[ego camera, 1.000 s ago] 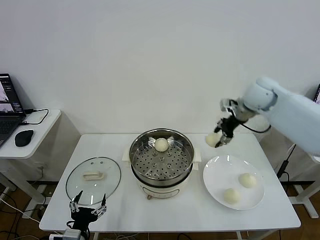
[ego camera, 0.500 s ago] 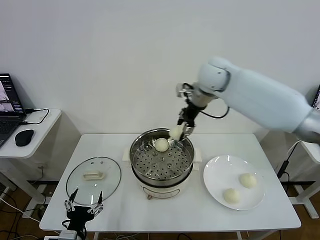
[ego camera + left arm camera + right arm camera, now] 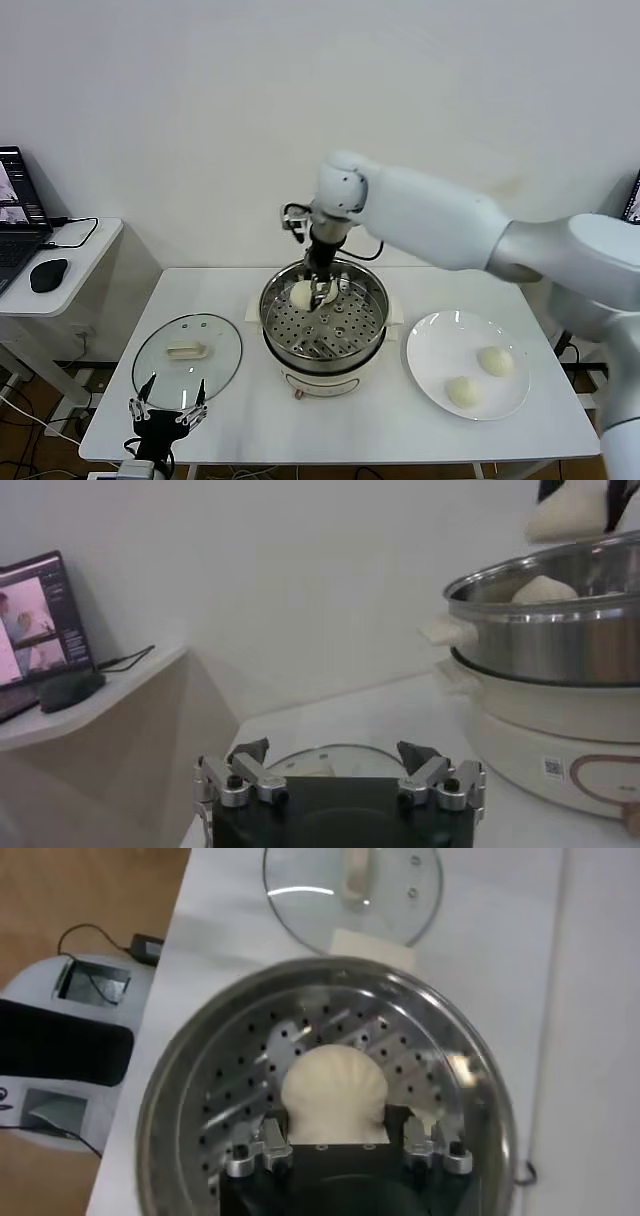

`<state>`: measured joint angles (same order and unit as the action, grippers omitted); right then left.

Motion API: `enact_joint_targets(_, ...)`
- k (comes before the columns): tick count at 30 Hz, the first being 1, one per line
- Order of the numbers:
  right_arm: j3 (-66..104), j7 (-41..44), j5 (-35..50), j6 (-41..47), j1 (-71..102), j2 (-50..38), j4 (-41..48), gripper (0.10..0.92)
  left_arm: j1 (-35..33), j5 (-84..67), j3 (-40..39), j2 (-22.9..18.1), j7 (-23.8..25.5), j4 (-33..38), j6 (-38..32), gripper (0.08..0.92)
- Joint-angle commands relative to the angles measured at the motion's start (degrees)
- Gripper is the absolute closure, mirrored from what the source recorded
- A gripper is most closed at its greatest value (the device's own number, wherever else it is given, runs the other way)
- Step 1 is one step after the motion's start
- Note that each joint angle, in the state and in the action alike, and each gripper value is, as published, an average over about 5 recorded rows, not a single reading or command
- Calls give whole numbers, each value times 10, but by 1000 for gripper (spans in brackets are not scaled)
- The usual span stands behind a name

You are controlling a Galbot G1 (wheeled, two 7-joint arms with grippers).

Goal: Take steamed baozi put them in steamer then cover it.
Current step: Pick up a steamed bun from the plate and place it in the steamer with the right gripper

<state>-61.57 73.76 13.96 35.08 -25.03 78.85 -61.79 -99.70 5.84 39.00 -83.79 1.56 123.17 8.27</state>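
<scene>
My right gripper is shut on a cream-white baozi and holds it over the back of the steamer. In the left wrist view this baozi hangs above the pot's rim. A second baozi lies on the perforated tray, close below the gripper. Two more baozi lie on the white plate to the right. My left gripper is open and empty at the table's front left edge, just before the glass lid.
The lid also shows in the left wrist view and the right wrist view. A side table with a laptop and a mouse stands at the far left. A white wall is behind the table.
My right arm has swung left from beside the plate to over the steamer with the baozi in its grip, and has come down towards the tray. The left gripper has barely moved.
</scene>
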Motion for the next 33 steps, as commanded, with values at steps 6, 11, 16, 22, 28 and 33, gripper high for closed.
enact_joint_targets(6,5,-24,-40,0,60,75,74,440,7,0,-3,2,-1,-11,0,177)
enact_joint_targets(11,12,-31,-48,-2,68,79,83,440,10,-1,-2,5,0,-12,0,177)
enact_joint_targets(16,13,-37,-52,-2,72,77,83,440,11,-2,-2,6,0,-15,0,177)
enact_joint_targets(22,18,-46,-46,1,64,65,73,367,11,-1,-4,3,0,-15,0,177)
enact_joint_targets(28,24,-39,-21,6,40,5,16,222,11,1,-7,0,1,-15,1,177)
enact_joint_targets(33,32,-22,-3,3,7,-93,-86,203,12,1,-9,0,5,-12,2,177)
